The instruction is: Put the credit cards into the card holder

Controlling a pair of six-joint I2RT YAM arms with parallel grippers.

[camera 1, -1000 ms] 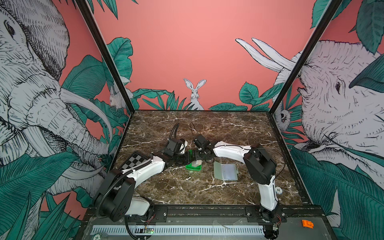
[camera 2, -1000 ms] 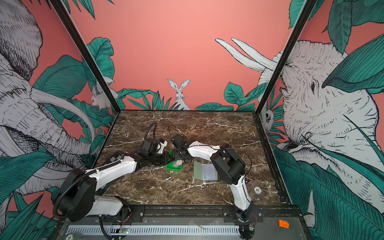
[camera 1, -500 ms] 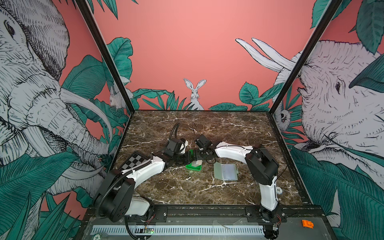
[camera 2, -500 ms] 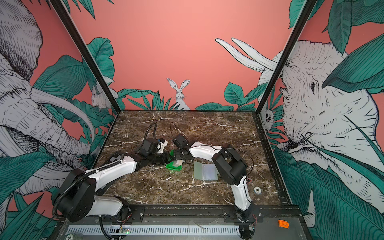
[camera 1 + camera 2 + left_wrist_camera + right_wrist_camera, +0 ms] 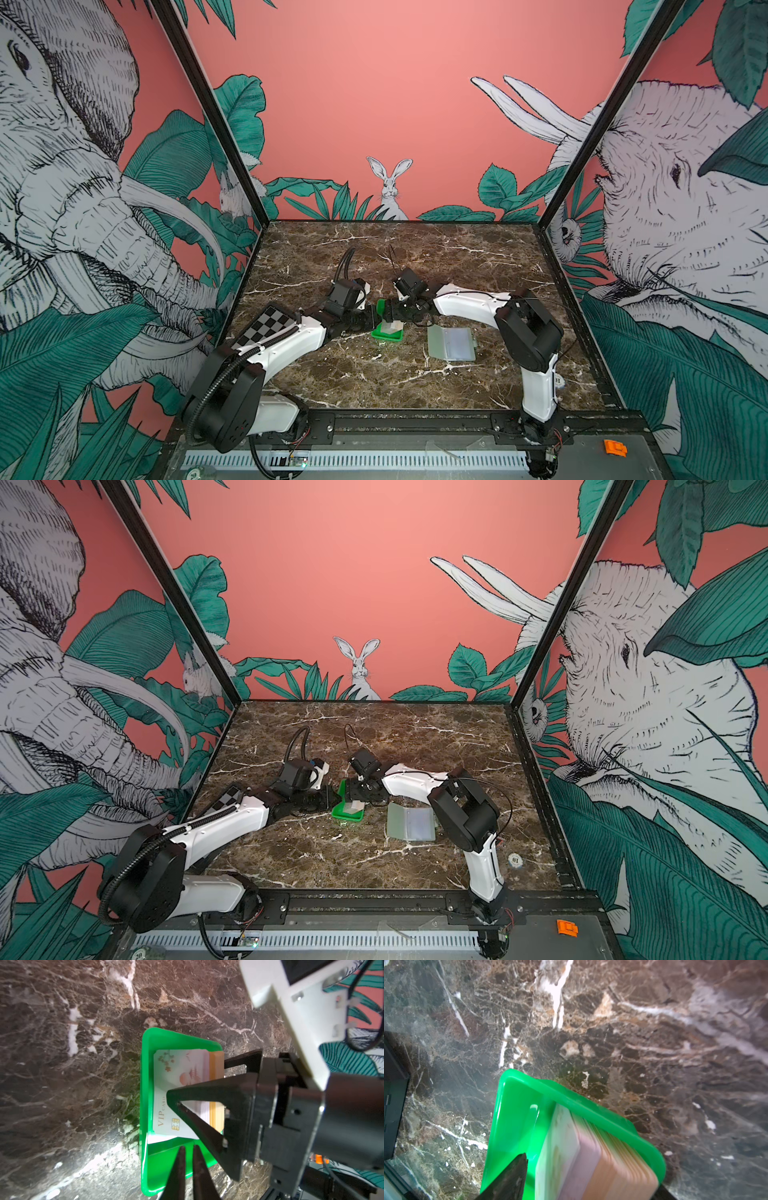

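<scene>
The credit cards stand on edge as a stack in a bright green tray, a white VIP card in front and pink and orange ones behind. My right gripper is open and straddles the stack. One finger stands just clear of the front card, and the other is mostly hidden behind the orange cards. My left gripper is shut, its tips over the tray's near end. In both top views the pale green card holder lies open, right of the tray.
The brown marble table is boxed in by painted walls and black corner posts. The right arm's elbow hangs just right of the card holder. A small orange part lies on the front rail, and a round tag near the right arm's base.
The right gripper has stayed at about the same height over the tray and its jaws have narrowed a little around the cards. The left arm has hardly moved.
</scene>
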